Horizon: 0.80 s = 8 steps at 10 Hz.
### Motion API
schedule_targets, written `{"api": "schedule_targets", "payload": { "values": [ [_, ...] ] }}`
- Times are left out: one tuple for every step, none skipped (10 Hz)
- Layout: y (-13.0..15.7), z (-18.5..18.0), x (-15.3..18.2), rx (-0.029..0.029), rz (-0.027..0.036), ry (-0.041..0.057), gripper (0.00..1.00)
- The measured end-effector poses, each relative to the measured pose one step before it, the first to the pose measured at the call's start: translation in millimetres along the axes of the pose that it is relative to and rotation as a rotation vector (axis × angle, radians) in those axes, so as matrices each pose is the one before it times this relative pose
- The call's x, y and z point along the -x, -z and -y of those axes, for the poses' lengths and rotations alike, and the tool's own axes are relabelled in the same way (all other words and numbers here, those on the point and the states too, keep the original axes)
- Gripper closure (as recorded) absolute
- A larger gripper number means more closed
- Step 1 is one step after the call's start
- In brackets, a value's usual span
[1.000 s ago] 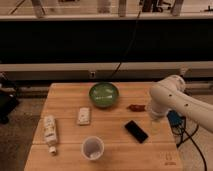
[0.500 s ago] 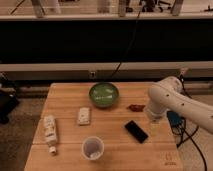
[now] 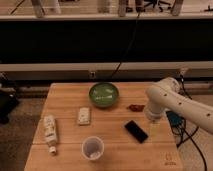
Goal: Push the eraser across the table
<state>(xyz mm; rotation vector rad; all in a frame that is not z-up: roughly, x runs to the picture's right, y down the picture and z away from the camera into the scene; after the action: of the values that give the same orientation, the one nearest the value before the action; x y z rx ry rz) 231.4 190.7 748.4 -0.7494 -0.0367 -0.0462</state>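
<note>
The eraser (image 3: 136, 131) is a flat black block lying at an angle on the right half of the light wooden table (image 3: 65, 105). My white arm comes in from the right over the table's right edge. The gripper (image 3: 152, 120) hangs down at its end, just right of and slightly behind the eraser, close to it. It does not touch the eraser.
A green bowl (image 3: 104, 94) stands at the back centre. A reddish-brown item (image 3: 135, 107) lies right of it, near my arm. A whitish pad (image 3: 84, 115), a lying bottle (image 3: 50, 132) and a clear cup (image 3: 92, 148) are on the left and front. Cables (image 3: 176, 125) hang off the right edge.
My arm has moved slightly down, bringing the gripper closer to the eraser. The eraser and the other objects have not moved.
</note>
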Motion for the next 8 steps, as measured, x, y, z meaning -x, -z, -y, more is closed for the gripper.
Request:
{"api": "schedule_targets", "payload": {
  "values": [
    [-1.59,0.51,0.12,0.00426,0.00068,0.00155,0.54],
    [-0.96,0.66,0.23,0.00398,0.00074,0.00169,0.6],
    [-1.78,0.48,-0.44,0.00466,-0.00005,0.00111,0.67],
    [-2.23,0.95,-0.14,0.00225,0.00048,0.00183,0.75],
    [-5.71,1.94,-2.64,0.00726,0.00284,0.00142,0.87],
    [-10.75,2.2,-8.26,0.01338,0.00007,0.00189,0.96],
    [-9.36,1.9,-6.51,0.01081,0.00085,0.00208,0.99],
    [-5.83,1.73,-3.78,0.01068,0.0017,0.00035,0.99]
  ]
}}
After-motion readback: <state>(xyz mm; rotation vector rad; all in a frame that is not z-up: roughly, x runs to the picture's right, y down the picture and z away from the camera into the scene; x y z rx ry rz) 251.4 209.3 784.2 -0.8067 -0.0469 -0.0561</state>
